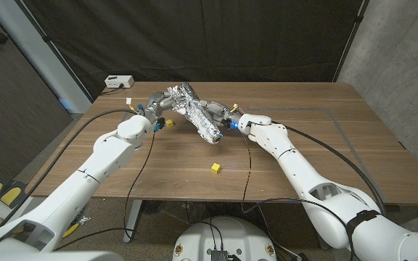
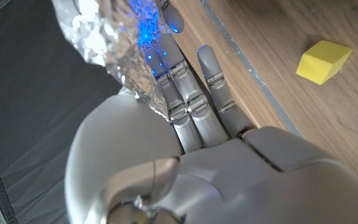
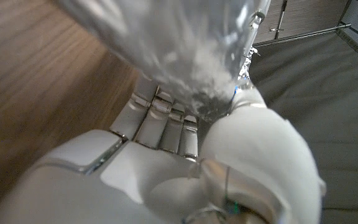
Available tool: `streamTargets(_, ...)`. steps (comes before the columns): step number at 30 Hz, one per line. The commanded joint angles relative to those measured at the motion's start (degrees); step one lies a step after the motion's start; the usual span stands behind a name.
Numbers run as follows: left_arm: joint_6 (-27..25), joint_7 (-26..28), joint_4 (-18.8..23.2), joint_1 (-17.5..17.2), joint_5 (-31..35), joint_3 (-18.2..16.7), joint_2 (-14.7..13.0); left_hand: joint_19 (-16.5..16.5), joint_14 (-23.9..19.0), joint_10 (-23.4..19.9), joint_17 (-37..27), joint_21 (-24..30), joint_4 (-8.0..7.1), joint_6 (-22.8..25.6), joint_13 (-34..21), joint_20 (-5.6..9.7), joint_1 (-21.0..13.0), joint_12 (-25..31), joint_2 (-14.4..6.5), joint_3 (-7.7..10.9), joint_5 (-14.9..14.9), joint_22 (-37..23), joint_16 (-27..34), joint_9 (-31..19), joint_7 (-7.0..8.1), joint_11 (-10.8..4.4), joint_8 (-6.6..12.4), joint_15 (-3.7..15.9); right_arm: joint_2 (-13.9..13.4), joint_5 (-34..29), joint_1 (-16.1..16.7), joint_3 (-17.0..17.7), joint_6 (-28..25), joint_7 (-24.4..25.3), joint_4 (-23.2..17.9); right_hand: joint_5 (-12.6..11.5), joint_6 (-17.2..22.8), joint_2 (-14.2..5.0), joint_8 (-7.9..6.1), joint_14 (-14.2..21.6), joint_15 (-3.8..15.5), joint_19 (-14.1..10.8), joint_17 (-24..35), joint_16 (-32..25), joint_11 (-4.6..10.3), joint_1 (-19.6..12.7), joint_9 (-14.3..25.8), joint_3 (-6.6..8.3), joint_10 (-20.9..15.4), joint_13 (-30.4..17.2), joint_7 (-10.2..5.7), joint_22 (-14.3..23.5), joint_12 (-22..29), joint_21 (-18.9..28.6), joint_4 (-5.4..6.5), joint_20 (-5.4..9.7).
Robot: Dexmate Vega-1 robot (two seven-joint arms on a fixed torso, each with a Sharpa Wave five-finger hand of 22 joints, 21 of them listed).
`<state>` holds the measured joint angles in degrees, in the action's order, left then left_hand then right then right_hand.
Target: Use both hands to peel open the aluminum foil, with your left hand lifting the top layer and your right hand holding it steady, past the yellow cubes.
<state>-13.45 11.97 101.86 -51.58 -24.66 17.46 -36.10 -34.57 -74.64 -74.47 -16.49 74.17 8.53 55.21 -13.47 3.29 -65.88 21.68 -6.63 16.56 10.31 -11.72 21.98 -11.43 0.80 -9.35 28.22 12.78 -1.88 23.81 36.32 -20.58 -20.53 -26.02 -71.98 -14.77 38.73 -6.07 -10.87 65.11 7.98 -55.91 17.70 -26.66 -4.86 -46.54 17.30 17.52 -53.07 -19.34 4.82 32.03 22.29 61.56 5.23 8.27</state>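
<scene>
Crumpled foil [image 1: 194, 109] near the table's [image 1: 325, 159] far edge, long axis far-left to near-right, left hand [image 1: 153, 109] and right hand [image 1: 220, 114] each gripping it, one cube [image 2: 323, 61] beside left fingers [image 2: 213, 87], another cube [image 1: 215, 168] toward near edge

This place looks like a robot laboratory or a test room, not a home. A black curtain [image 1: 194, 36] hangs behind the wooden table [image 1: 325, 138] like a backdrop, and a bare concrete wall [image 1: 398, 51] stands at the far right. A small white box [image 1: 119, 82] with a cable sits on the table's far left corner. Black cables [image 1: 140, 174] run along the robot's arms.
</scene>
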Motion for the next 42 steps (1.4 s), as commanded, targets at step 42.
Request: streamTargets(42,-0.3,11.33,4.27,-3.44,-4.66,-4.16,7.23,-0.47,-1.6,-2.32,-2.75,5.33,-0.08,6.0,-3.3,6.08,-1.35,1.69,0.73,2.91,-0.12,0.1,0.78,-1.97,-5.64,-2.2,-0.21,-0.05,1.26,-3.17,-9.39,2.16,-8.9,-18.55,15.28,3.76,-16.01,8.71,-0.15,-10.65,-10.08,-7.41,-6.25,12.85,-6.96,29.8,-4.29,-4.4,14.37,4.96,1.64,-10.4,-7.89,-5.35,2.2,-2.96)
